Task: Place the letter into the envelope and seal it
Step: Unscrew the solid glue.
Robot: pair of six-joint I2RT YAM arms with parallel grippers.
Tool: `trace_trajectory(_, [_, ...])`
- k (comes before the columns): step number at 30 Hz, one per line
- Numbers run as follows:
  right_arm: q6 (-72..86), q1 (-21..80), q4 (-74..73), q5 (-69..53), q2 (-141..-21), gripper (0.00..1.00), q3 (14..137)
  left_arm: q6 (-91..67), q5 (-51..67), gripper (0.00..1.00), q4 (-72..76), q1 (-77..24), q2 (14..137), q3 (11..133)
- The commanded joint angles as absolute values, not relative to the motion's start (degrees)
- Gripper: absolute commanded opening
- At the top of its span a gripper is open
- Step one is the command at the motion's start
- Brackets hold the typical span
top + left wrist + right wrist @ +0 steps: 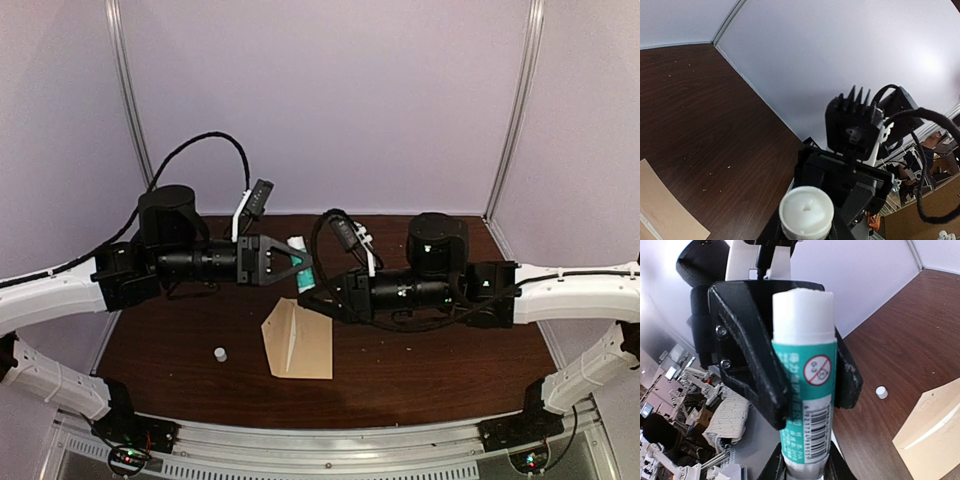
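- Top external view: the flat tan kraft paper envelope (308,350) lies on the dark brown wooden table (430,370), near its middle, on the near side of both grippers and apart from them.
- A thin pale line runs lengthwise along the envelope; I cannot tell whether it is a fold or the letter's edge.
- A small white round cap (220,353) sits on the table left of the envelope, not touching it.
- A teal-and-white cylindrical glue stick (803,370) hangs in the air between the two arms, above the table's far half.
- Left gripper (292,262): jaws narrow, clamped on the stick's labelled body, with the white end past them.
- Right gripper (322,296): jaws narrow, pressed against the stick's other end.
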State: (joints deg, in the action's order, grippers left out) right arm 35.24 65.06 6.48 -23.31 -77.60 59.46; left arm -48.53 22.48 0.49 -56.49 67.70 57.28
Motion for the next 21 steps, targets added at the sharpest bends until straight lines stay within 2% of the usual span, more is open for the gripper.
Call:
trace_trajectory(1, [42.5, 63.7, 25.3, -38.0, -76.5, 0.00, 57.6, -45.0, 32.9, 0.00, 7.1, -56.9, 65.7, 55.0])
trace_trajectory(8, [45.6, 63.3, 30.1, -42.3, -77.4, 0.02, 56.9, -45.3, 35.3, 0.00, 11.0, -56.8, 65.2, 53.8])
trace_trajectory(10, [45.2, 63.3, 29.6, -41.7, -77.0, 0.07, 56.6, -46.0, 32.0, 0.00, 10.0, -56.9, 65.4, 54.3])
trace_trajectory(15, [37.3, 63.1, 16.8, -30.8, -73.9, 0.48, 58.6, -47.8, 21.6, 0.00, 4.7, -55.9, 65.9, 57.2])
trace_trajectory(19, [29.9, 63.3, 1.2, -19.1, -72.2, 0.69, 62.6, -50.6, 17.5, 0.00, 3.8, -54.9, 66.2, 57.8])
trace_trajectory(21, [27.4, 63.9, -4.6, -13.7, -71.8, 0.73, 63.8, -51.7, 15.0, 0.00, 1.7, -54.6, 66.3, 58.3])
